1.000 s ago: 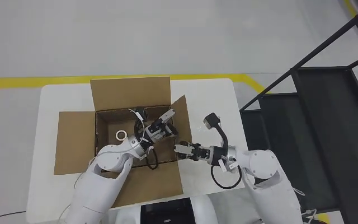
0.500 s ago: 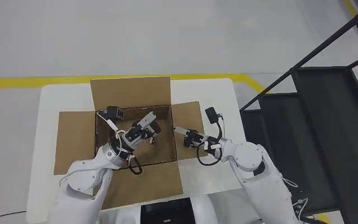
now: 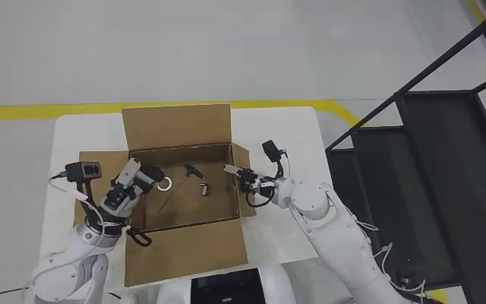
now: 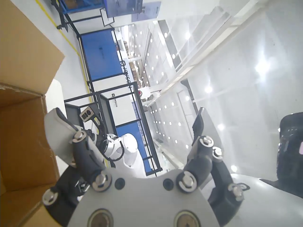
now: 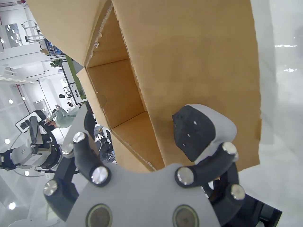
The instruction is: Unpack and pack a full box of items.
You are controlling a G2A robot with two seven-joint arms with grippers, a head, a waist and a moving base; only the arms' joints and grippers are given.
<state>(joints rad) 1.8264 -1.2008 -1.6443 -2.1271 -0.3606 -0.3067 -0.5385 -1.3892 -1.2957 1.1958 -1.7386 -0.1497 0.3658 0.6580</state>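
Note:
An open cardboard box (image 3: 179, 125) stands on the white table (image 3: 281, 129). On its floor lie a white ring (image 3: 164, 182), a green-handled tool (image 3: 179, 182) and a small metal part (image 3: 203, 187). My left gripper (image 3: 146, 176) (image 4: 127, 116) hangs open and empty over the box's left wall. My right gripper (image 3: 230, 169) (image 5: 137, 116) is open at the box's right side. One finger is above the rim, the other in front of the right flap (image 5: 189, 60), which hangs down.
The box's left flap (image 3: 102, 194) and near flap (image 3: 190, 254) lie spread out flat, and the far flap stands up. A yellow floor line (image 3: 61, 111) runs behind the table. A black metal stair frame (image 3: 425, 152) stands to the right.
My left arm has drawn out of the box to its left wall. My right gripper has come up to the right flap, which now hangs down instead of lying flat.

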